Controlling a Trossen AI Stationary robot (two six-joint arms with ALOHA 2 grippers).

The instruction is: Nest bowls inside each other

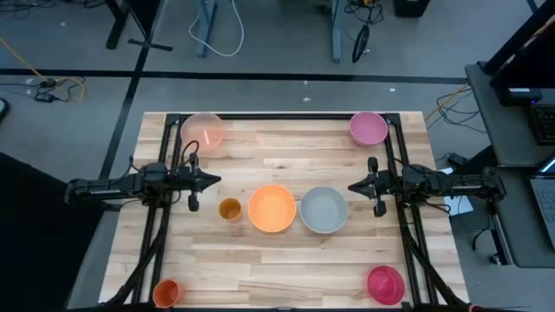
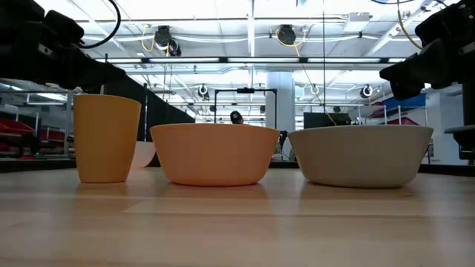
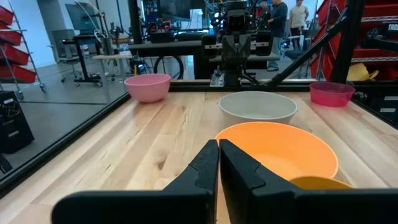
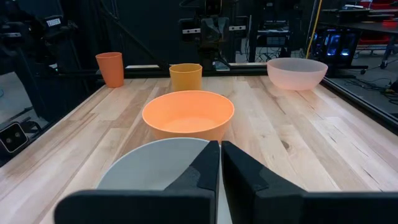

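Jaws on both your grippers, left point(image 1: 212, 180) and right point(image 1: 352, 185), were pinched shut and empty. Between them on the desk point(image 1: 286, 260) sat the orange bowl point(image 1: 272, 209) just beside the grey bowl point(image 1: 323, 210). No readable writing.

Five round shallow plastic bowls sit on the table: one orange point(image 1: 272, 209), one grey point(image 1: 323, 211), one pale translucent pink point(image 1: 202, 132), one mid pink point(image 1: 368, 128), one magenta point(image 1: 386, 284). Two narrower cups: one amber point(image 1: 230, 210), one orange point(image 1: 166, 293).
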